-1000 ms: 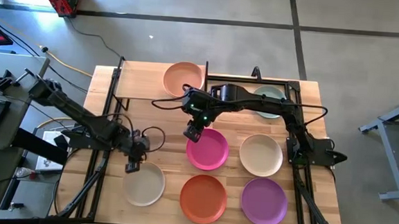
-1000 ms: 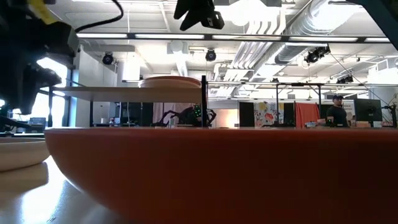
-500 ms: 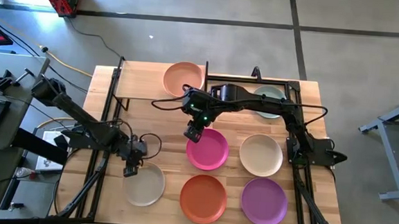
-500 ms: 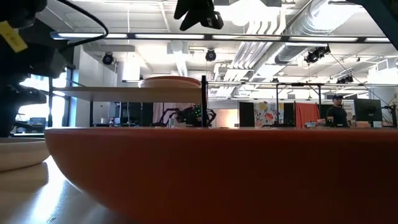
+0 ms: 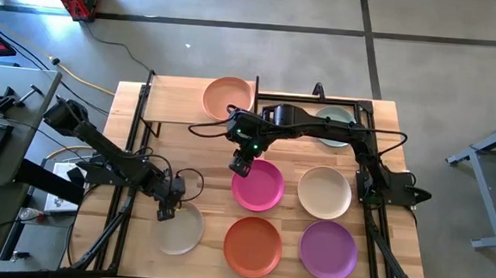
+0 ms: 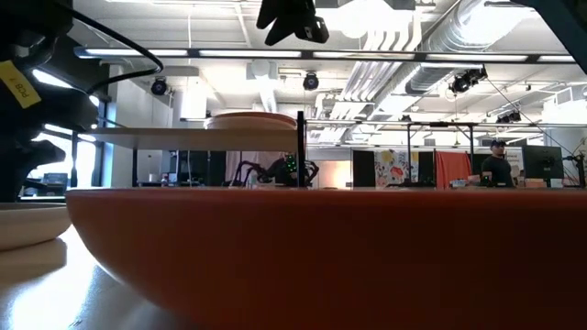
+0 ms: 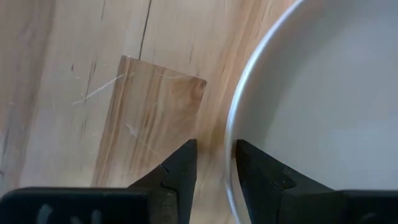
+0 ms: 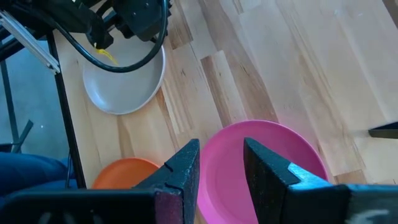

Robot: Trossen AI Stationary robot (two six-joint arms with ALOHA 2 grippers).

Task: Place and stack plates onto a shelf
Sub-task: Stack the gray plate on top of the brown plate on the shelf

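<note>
From above, the left gripper (image 5: 169, 210) sits at the back rim of the beige-grey plate (image 5: 179, 230) near the table's (image 5: 213, 141) front left corner, while the right gripper (image 5: 239, 166) hovers over the magenta plate's (image 5: 259, 186) back-left rim at mid-table. The left wrist view shows its fingers (image 7: 181, 171) narrowly parted astride that plate's rim (image 7: 233, 143), not yet closed. The right wrist view shows its fingers (image 8: 184, 168) slightly apart, empty, above the magenta plate (image 8: 261, 162).

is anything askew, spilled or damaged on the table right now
Nothing stands out. The plates lie flat and whole: peach plate on the shelf, the rest apart on the table. Left gripper straddles the beige-grey plate's rim.
</note>
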